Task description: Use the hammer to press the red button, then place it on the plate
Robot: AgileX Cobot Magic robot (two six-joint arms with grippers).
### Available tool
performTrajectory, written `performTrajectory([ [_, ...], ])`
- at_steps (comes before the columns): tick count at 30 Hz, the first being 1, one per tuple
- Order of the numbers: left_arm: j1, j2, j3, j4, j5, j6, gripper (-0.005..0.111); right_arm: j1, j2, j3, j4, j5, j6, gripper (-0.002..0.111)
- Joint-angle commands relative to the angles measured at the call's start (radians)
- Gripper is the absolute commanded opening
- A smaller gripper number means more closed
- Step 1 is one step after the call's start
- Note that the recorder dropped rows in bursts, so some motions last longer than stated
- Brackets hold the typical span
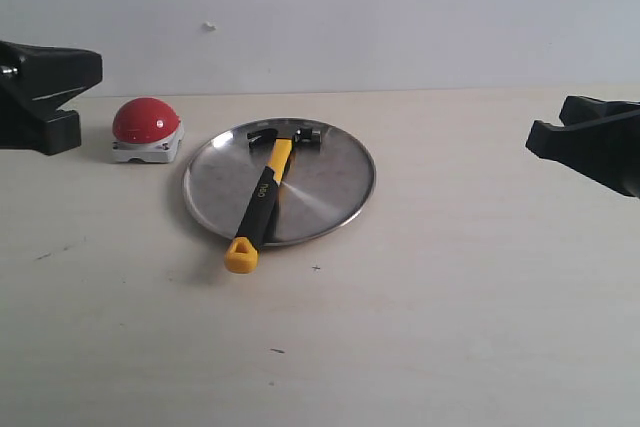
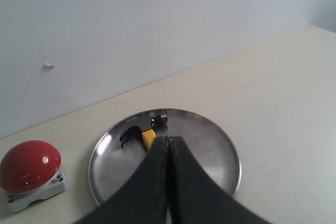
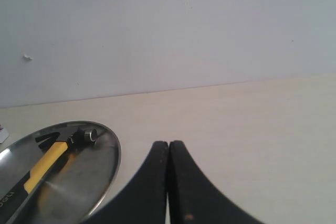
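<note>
The hammer [image 1: 265,190] lies on the silver plate [image 1: 335,182], dark head at the far side, yellow loop end hanging over the near rim onto the table. The red button [image 1: 146,120] sits on its grey base just left of the plate. My left gripper [image 1: 70,97] hovers at the left edge, beside the button, shut and empty. My right gripper [image 1: 545,139] waits far right, shut and empty. In the left wrist view the gripper [image 2: 168,140] covers most of the hammer [image 2: 148,137] on the plate [image 2: 210,150], with the button [image 2: 29,165] alongside. In the right wrist view the gripper [image 3: 168,145] sits beside the plate [image 3: 100,166] and hammer [image 3: 50,161].
A pale wooden table [image 1: 450,307] runs back to a plain white wall [image 1: 350,7]. Nothing else stands on it besides the plate and button.
</note>
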Motion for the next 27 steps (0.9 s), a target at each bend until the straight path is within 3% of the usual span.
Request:
performTrajectory([
  [1, 0.000, -0.100, 0.051, -0.001, -0.002, 0.001, 0.000, 0.000, -0.003, 0.003, -0.007, -0.008, -0.001, 0.000],
  [12, 0.000, -0.290, 0.120, -0.005, 0.055, -0.006, 0.000, 0.000, -0.003, 0.003, -0.007, -0.008, -0.001, 0.000],
  [19, 0.000, -0.431, 0.158, -0.084, 0.237, 0.013, 0.000, 0.000, -0.003, 0.003, -0.007, -0.008, -0.001, 0.000],
  [23, 0.000, -0.541, 0.202, -0.102, 0.254, 0.056, 0.000, 0.000, -0.003, 0.003, -0.007, -0.008, -0.001, 0.000],
  [27, 0.000, -0.641, 0.261, -0.519, 0.252, 0.465, 0.000, 0.000, -0.003, 0.003, -0.007, -0.008, -0.001, 0.000],
])
